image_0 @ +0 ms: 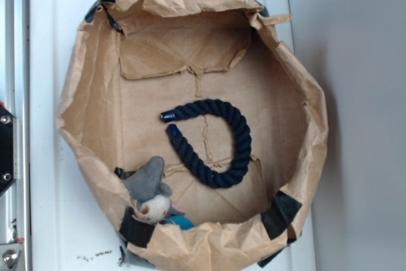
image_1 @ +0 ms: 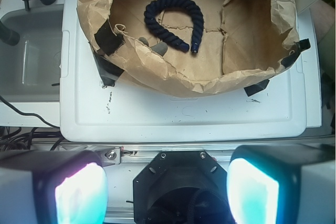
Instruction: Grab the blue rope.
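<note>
Exterior view: brown paper basin [image_0: 95, 93] sits on a white plastic lid [image_0: 51, 42]. Inside the basin, blue rope [image_0: 238, 138] lies curled. Gripper [image_1: 167, 190] spread wide, outside the basin.

Open top above the blue rope [image_0: 222, 144], paper walls [image_0: 95, 93] around, plush toy [image_0: 149, 188] nearby.

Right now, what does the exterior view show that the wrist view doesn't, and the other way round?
Only the exterior view shows the grey plush toy clearly, lying in the bag's corner apart from the rope. Only the wrist view shows the end effector, open and back off the lid, plus a grey bin beside the lid. Both show the blue rope curled in a C inside the brown paper bag, which sits on the white lid.
</note>
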